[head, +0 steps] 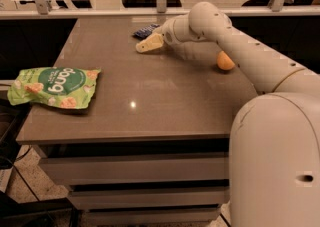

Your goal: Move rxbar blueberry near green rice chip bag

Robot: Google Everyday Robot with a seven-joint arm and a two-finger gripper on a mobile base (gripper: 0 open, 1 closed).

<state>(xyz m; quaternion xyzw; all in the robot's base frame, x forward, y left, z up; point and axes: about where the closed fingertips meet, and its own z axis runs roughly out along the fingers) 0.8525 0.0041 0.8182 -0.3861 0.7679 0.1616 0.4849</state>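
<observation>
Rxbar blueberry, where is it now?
Camera view: the rxbar blueberry lies far back on the table, just behind the gripper, far from the green rice chip bag at front left.

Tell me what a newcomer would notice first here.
The big pale robot arm stretches from the lower right across the table, its gripper near the far edge, right beside the rxbar blueberry. The green rice chip bag lies bright at the table's left edge, and an orange peeks out behind the arm.
</observation>
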